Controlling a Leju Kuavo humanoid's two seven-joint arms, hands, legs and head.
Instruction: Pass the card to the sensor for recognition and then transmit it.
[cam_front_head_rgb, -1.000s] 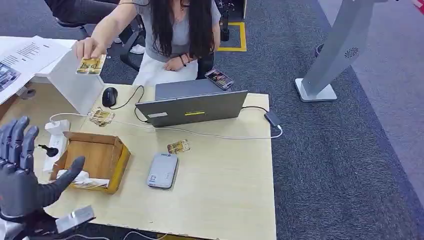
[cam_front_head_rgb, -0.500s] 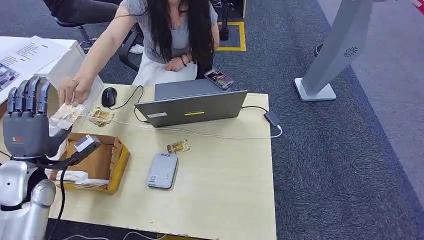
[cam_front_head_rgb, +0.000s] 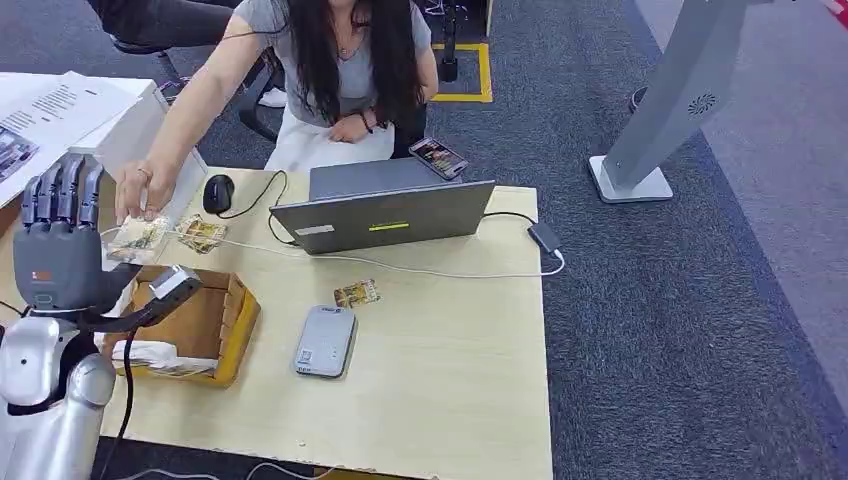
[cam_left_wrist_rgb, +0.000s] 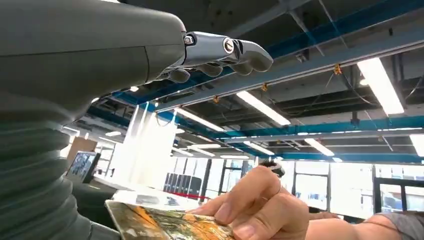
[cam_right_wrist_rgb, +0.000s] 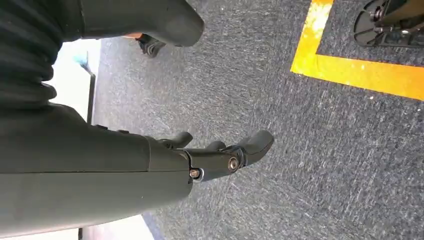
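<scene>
Left hand (cam_front_head_rgb: 58, 240) raised at the left of the head view, fingers apart and upright, grasping nothing. A person's hand (cam_front_head_rgb: 140, 192) pinches the card (cam_front_head_rgb: 135, 238) and offers it against the robot's palm side, in the upper left of the frame above the box (cam_front_head_rgb: 195, 320). Left wrist view: card (cam_left_wrist_rgb: 165, 224) sits low in the frame between the person's fingertips, robot's fingers (cam_left_wrist_rgb: 235, 50) arched well above it, not closed. Risk: if the person lets go before the fingers clamp, the card likely drops into the box or onto the desk (cam_front_head_rgb: 450, 370); a late or shallow pinch on the edge could let it slip or tilt. Reader (cam_front_head_rgb: 325, 340) lies at desk centre, well apart from the hand, so a carry across the box follows; a loose hold could fail there. Right hand (cam_right_wrist_rgb: 220, 155) hangs over carpet, fingers loosely curled with gaps, holding nothing. Unclear: whether the card touches the robot's palm; the thumb contact is hidden behind the hand in the head view. Card print too small to read.
</scene>
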